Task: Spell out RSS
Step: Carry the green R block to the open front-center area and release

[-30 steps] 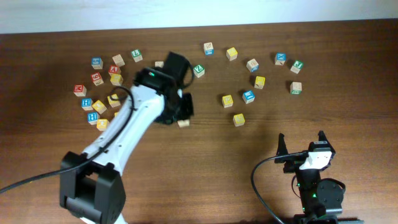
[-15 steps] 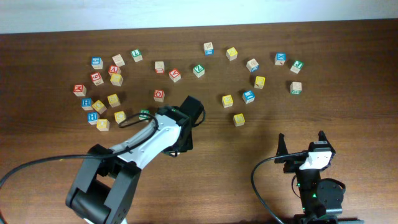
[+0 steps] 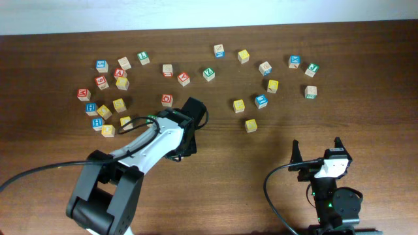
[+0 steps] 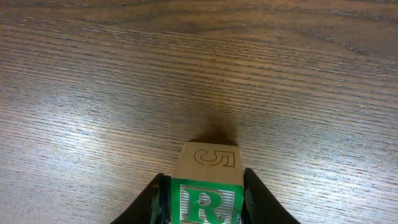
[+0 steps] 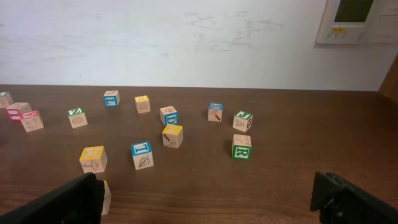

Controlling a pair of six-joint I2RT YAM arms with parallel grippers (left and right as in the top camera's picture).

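**Item 1: left gripper (image 3: 185, 145).** The jaws are being kept closed to a single block's width. The R block (image 4: 208, 163) is being clamped between the fingers (image 4: 155, 198). A green R is being shown on the face toward the wrist camera, and a carved 5 on the face above it. A dark shadow is being cast on the table (image 4: 93, 74) just ahead of the jaws. Whether the block is touching the wood cannot be told.

**Item 2: right gripper (image 3: 317, 145).** The jaws are being held wide apart, and nothing is being gripped between them.

**Item 3: loose blocks.** These are being left scattered well ahead of the right jaws.
- A green block (image 5: 241, 151), lettered R, is being seen ahead and slightly right of the jaws' centre.
- A yellow block (image 5: 93, 158) and a blue block (image 5: 142, 155) are being seen ahead and to the left.
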